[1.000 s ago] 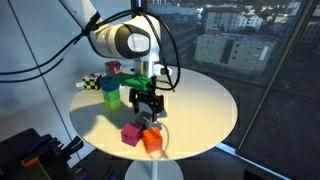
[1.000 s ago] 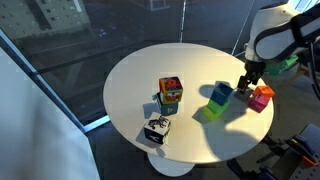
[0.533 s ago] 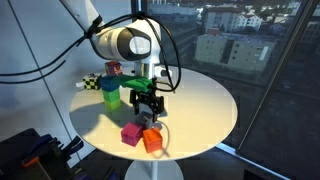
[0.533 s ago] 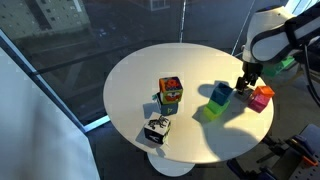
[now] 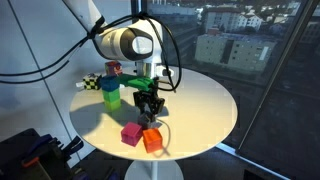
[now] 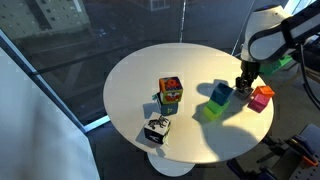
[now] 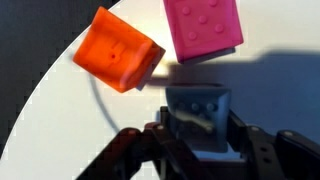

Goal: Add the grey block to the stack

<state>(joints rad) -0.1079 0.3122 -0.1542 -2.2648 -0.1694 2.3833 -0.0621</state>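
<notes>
**Grey block** (image 7: 197, 108): clamped between the two dark fingers (image 7: 245, 140) of the hand (image 7: 197, 128), one finger pressed to each side. Low in the wrist view. Cannot tell whether resting on the surface (image 7: 285, 100) or held just off it.

**Hand** (image 5: 150, 108): clenched on the grey block, pointing straight down, low over the round white surface.

**The stack** (image 6: 217, 101): bright green cube at the bottom, darker green one on it, blue one on top. Near the hand but apart from it. Grey block not yet on top.

**Orange cube** (image 7: 118, 50) and **magenta cube** (image 7: 203, 27): close side by side, just beyond the grey block in the wrist view, not touching it.

**Patterned red cube** (image 6: 170, 90) and **black-and-white checkered piece** (image 6: 157, 128): close together in an exterior view, well apart from the hand, on the far side of the stack from it.
</notes>
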